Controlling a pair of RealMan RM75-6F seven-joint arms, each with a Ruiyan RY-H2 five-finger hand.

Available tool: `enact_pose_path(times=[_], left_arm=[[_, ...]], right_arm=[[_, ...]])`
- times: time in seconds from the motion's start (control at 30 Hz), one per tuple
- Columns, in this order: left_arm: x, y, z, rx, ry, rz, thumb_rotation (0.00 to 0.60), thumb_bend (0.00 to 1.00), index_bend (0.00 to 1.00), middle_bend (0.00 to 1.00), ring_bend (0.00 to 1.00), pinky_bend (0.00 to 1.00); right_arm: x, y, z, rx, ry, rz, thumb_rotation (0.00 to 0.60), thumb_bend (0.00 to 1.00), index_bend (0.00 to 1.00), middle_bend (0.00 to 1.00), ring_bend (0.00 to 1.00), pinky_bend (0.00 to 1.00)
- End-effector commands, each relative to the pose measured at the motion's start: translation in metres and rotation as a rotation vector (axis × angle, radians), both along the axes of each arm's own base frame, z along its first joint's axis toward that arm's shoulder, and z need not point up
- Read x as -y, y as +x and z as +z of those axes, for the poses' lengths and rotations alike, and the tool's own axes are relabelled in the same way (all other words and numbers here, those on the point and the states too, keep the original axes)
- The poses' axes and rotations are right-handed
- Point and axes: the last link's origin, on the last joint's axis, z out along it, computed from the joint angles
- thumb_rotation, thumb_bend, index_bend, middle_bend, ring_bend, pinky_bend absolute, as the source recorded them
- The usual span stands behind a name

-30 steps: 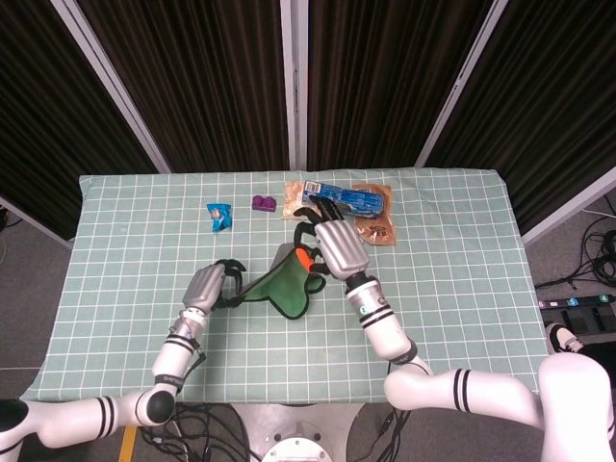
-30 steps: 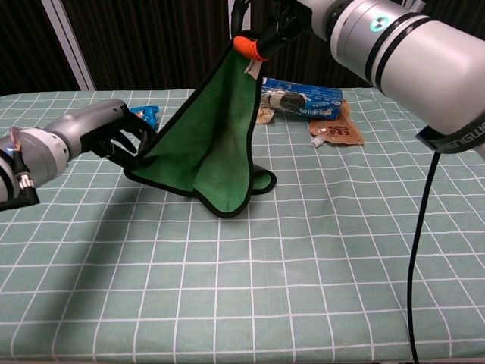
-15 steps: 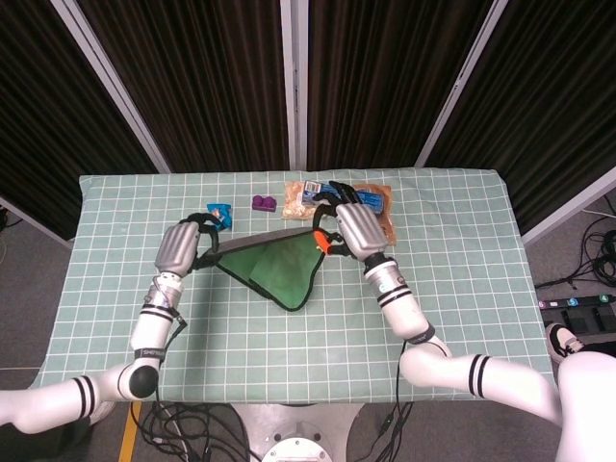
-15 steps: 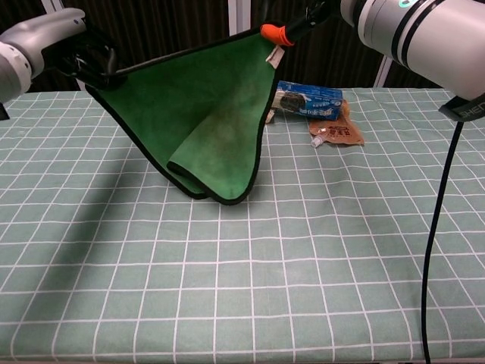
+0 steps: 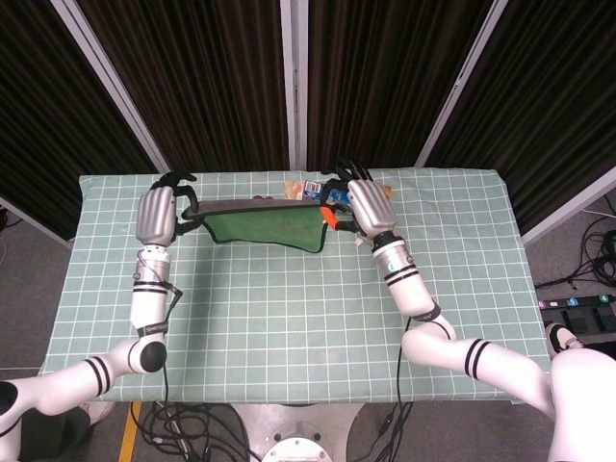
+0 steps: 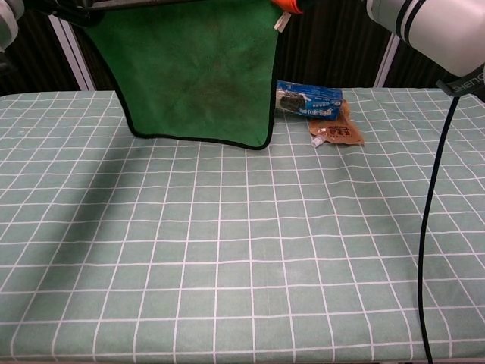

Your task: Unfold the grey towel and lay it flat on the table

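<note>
The green black-edged cloth towel (image 5: 265, 223) hangs spread above the table's far side, long axis left-right, pinched by left hand (image 5: 157, 213) and right hand (image 5: 366, 208); the chest and head views show its hem hanging free.

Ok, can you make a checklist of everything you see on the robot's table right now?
Surface: table with a green checked cloth.
Job's things: the towel looks green, not grey; it hangs spread out, held up by its top corners, lower edge just above the table.
Clutter: blue packet, brown pouch, purple piece partly hidden behind the towel.
Hands: left hand and right hand each hold a top corner.
Cables: black cable hanging off the right arm.
Surroundings: dark curtains behind.
</note>
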Motion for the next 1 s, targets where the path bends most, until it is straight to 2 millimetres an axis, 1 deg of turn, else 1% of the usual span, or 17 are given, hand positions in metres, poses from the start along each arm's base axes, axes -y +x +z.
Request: enact_pose_path(times=[0.03,0.2,0.37,0.6,1.0], left_arm=[[0.016,-0.003,-0.007,-0.018,-0.021,-0.037,0.600,0.42,0.76,0.43,0.26,0.29],[0.047,-0.006,-0.025,-0.084,-0.144,-0.094,0.600,0.41,0.76,0.43,0.26,0.29],[0.075,-0.008,-0.040,-0.126,-0.209,-0.143,0.600,0.41,0.76,0.43,0.26,0.29],[0.108,-0.013,-0.047,-0.163,-0.264,-0.190,0.600,0.40,0.76,0.43,0.26,0.29],[0.155,-0.027,-0.055,-0.211,-0.351,-0.231,0.600,0.40,0.76,0.43,0.26,0.29]], right_arm=[[-0.002,-0.014,-0.004,-0.011,0.019,0.004,0.600,0.45,0.75,0.22,0.00,0.00],[-0.017,-0.034,-0.016,-0.047,0.115,0.011,0.600,0.45,0.75,0.22,0.00,0.00],[-0.033,-0.051,-0.024,-0.083,0.183,0.020,0.600,0.45,0.75,0.22,0.00,0.00],[-0.057,-0.067,-0.029,-0.096,0.263,0.021,0.600,0.45,0.74,0.22,0.00,0.00],[-0.095,-0.083,-0.041,-0.100,0.360,0.028,0.600,0.45,0.74,0.22,0.00,0.00]])
